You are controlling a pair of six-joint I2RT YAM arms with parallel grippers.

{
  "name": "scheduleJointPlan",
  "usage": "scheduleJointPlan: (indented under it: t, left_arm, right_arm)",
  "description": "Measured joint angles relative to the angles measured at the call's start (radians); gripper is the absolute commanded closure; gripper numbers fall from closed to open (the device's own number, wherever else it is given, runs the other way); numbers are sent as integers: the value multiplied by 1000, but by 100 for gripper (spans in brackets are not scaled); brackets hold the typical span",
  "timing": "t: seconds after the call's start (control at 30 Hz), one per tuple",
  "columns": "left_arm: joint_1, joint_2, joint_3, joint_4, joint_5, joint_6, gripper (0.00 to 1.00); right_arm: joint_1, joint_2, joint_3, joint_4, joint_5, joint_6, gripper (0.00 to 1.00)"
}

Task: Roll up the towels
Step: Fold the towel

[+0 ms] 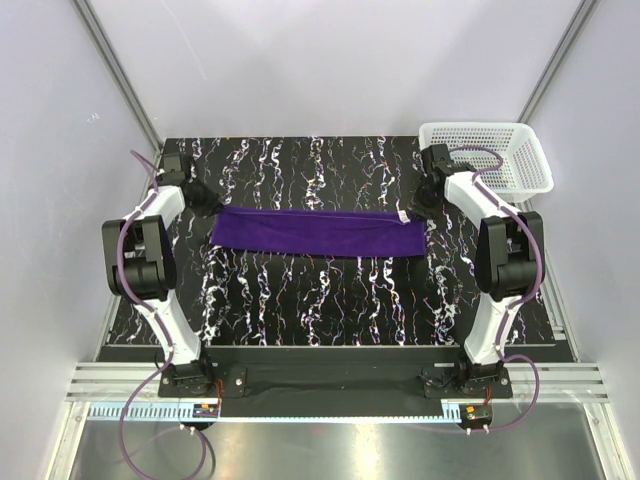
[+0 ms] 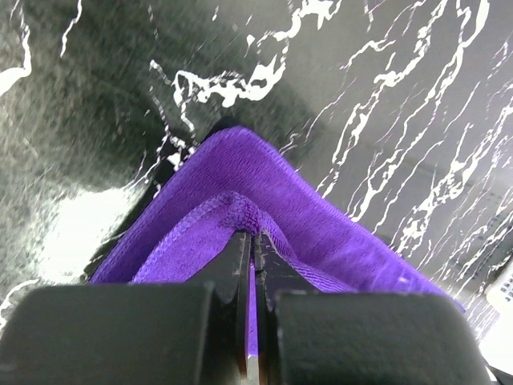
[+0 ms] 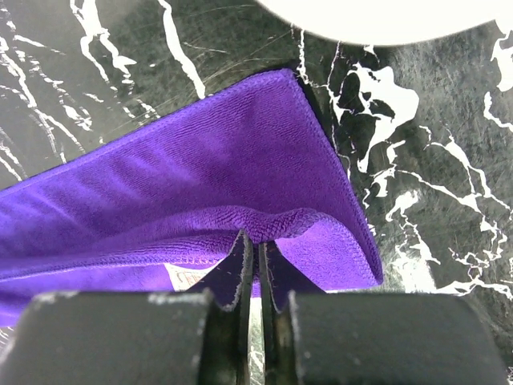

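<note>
Across the middle of the desk [image 1: 330, 310] lies the purple towel [image 1: 318, 233], folded lengthwise into a long band that runs from one arm to the other. At each short end a pincer is clenched on it. The left pincer [image 2: 252, 241] nips a raised hem of the upper layer at the left end, and the right pincer [image 3: 255, 239] nips the top layer's edge at the right end. The cloth humps up slightly at both tips while the rest lies flat.

Holding both ends at once looks meant to draw the band taut and straight (a slack or skewed strip would roll crooked). I judge this to be the squaring-up before any rolling, since no turn of the roll is yet made.

The white mesh basket [image 1: 500, 155] stands at the far right corner, apart from the towel, probably waiting for finished rolls. No second towel shows in any view.
</note>
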Motion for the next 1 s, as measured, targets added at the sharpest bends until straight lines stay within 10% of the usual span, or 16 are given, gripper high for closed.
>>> scheduleJointPlan:
  t: [0.23, 0.33, 0.43, 0.57, 0.8, 1.0]
  left_arm:
    - [-3, 74, 69, -3, 2, 0, 100]
    - [-8, 126, 121, -16, 4, 0, 95]
    - [-11, 177, 185, -28, 8, 12, 36]
    - [-15, 209, 237, -36, 20, 22, 2]
    - [-12, 175, 272, -80, 4, 42, 1]
    - [2, -79, 116, -65, -36, 67, 3]
  right_arm:
    - [-21, 55, 15, -1, -14, -2, 83]
    - [-34, 80, 40, -10, -15, -2, 53]
    - [-46, 109, 88, -19, -15, -6, 19]
    - [-65, 142, 177, -37, -13, -16, 13]
    - [-92, 93, 226, -49, 14, -26, 12]
    - [-93, -159, -93, 27, -39, -36, 15]
